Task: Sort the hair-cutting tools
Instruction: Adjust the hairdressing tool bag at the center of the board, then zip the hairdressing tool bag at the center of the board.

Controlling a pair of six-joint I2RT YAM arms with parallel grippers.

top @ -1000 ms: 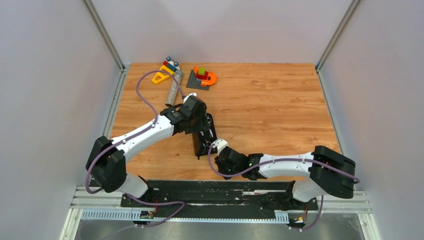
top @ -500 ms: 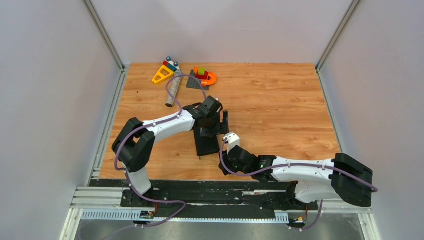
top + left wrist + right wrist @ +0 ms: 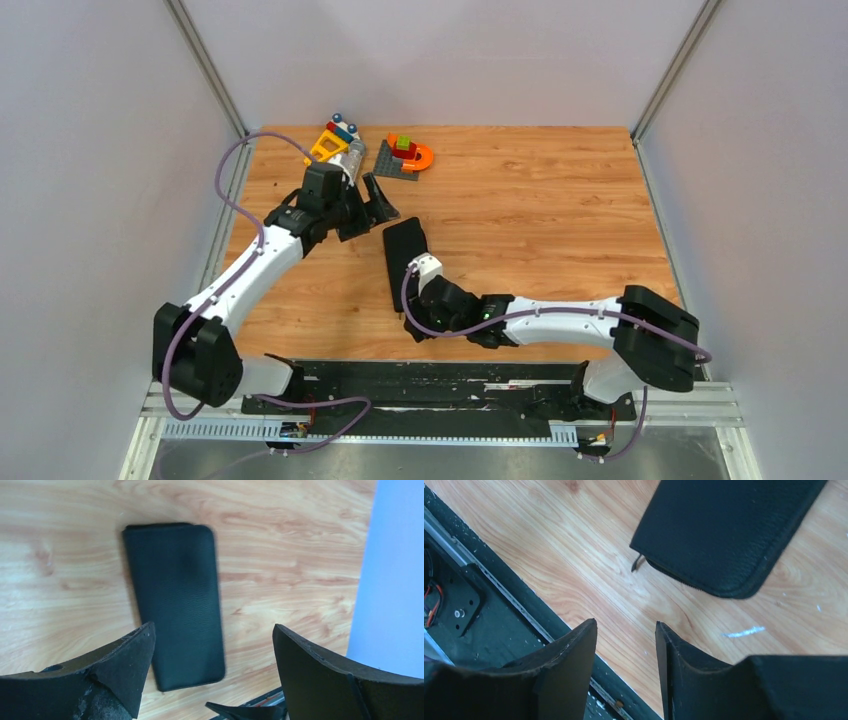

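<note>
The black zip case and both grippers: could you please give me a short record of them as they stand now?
case: black zip case, flat on the wooden table, looks shut
zip pull: at the case's near corner
left gripper: open, empty, off the case's far end
right gripper: open, empty, close to the zip pull
hair tools: none in view
</note>
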